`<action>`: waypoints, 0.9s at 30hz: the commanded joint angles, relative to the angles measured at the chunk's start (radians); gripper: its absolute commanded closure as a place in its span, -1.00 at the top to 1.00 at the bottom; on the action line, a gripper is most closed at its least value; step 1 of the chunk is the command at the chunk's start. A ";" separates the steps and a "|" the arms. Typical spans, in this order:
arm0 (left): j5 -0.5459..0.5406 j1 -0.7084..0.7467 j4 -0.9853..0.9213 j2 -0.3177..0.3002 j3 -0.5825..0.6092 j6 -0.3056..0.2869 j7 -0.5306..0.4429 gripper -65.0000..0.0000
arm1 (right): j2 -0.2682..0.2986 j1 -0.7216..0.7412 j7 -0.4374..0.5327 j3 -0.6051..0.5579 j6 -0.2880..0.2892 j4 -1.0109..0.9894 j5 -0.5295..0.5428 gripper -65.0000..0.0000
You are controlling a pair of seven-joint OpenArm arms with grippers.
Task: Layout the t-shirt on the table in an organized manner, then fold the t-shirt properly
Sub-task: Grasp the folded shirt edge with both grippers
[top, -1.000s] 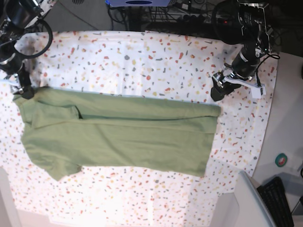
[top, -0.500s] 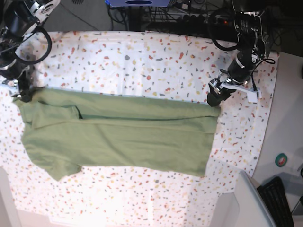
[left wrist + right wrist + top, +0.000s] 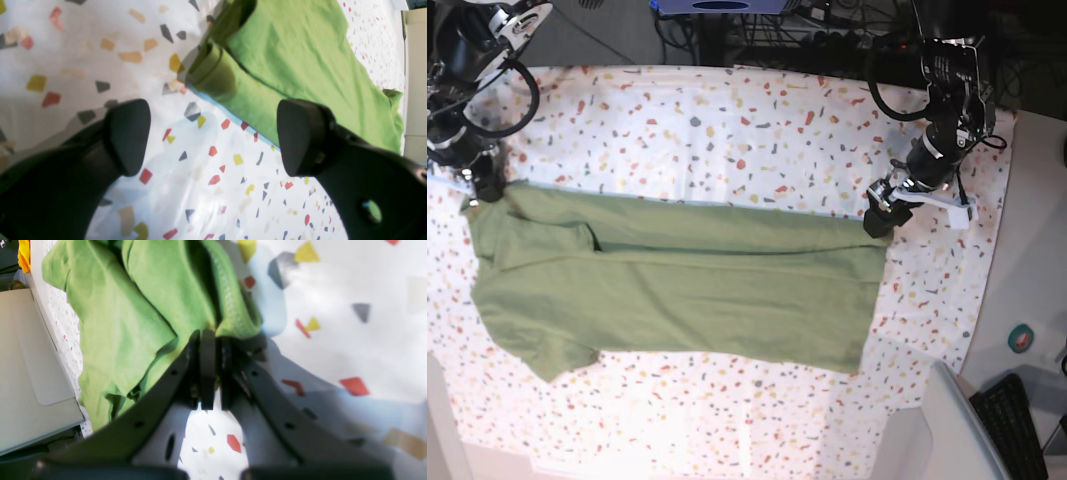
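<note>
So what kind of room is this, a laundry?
More likely a robotics lab: two robot arms work a t-shirt on a speckled table, with cables behind and a keyboard nearby.

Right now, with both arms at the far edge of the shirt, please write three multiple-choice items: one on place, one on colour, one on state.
1. Where is the left end effector?
A. over the bare table beside the t-shirt's corner
B. over a sleeve
C. off the table

2. What colour is the t-shirt?
A. blue
B. olive green
C. white

3. What is the state of the right end effector?
A. wide open
B. out of view
C. shut on the t-shirt

Key: 1 A, the left wrist view shows speckled cloth between its fingers; 2 B, every view shows green fabric; 3 C, the right wrist view shows its fingers together at the hem.
</note>
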 commanded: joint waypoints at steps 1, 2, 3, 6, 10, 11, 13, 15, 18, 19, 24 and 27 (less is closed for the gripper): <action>-0.003 -0.013 -0.007 -0.007 -0.001 0.000 0.001 0.75 | 0.012 0.011 0.000 -0.002 0.002 0.010 0.006 -1.00; -0.003 -0.021 -0.022 -0.009 0.001 0.000 -0.002 0.75 | 0.012 0.013 0.000 -0.002 0.002 0.010 0.006 -1.00; -0.003 -0.033 -0.037 -0.009 0.001 0.000 -0.002 0.75 | 0.012 0.013 -0.002 -0.002 0.000 0.010 0.006 -1.00; -0.004 -0.067 -0.093 -0.009 0.002 0.000 0.001 0.75 | 0.012 0.013 -0.002 -0.002 0.000 0.010 0.006 -1.00; -0.010 -0.093 -0.132 -0.007 0.002 0.000 0.003 0.75 | 0.014 0.013 -0.002 -0.002 -0.001 0.010 0.006 -1.00; -0.010 -0.095 -0.136 -0.007 0.002 0.000 0.003 0.75 | 0.015 0.013 -0.002 -0.002 -0.001 0.010 0.006 -1.00; -0.010 -0.098 -0.139 -0.007 0.002 0.000 0.003 0.74 | 0.015 0.013 -0.002 -0.002 -0.001 0.010 0.006 -1.00; -0.010 -0.098 -0.139 -0.007 0.002 0.000 0.003 0.61 | 0.015 0.013 -0.002 -0.002 -0.001 0.010 0.006 -1.00; -0.010 -0.098 -0.139 -0.007 0.002 0.000 0.003 0.20 | 0.015 0.013 -0.002 -0.002 -0.001 0.010 0.006 -1.00; -0.007 -0.098 -0.139 -0.007 0.002 0.000 0.003 0.09 | 0.015 0.013 -0.002 -0.002 -0.001 0.010 0.006 -1.00; -0.006 -0.110 -0.139 -0.007 0.002 0.000 0.003 -0.02 | 0.014 0.013 -0.003 -0.002 -0.001 0.010 0.006 -1.00; -0.006 -0.113 -0.140 -0.007 0.002 0.000 0.003 0.04 | 0.014 0.013 -0.005 -0.002 -0.001 0.010 0.006 -1.00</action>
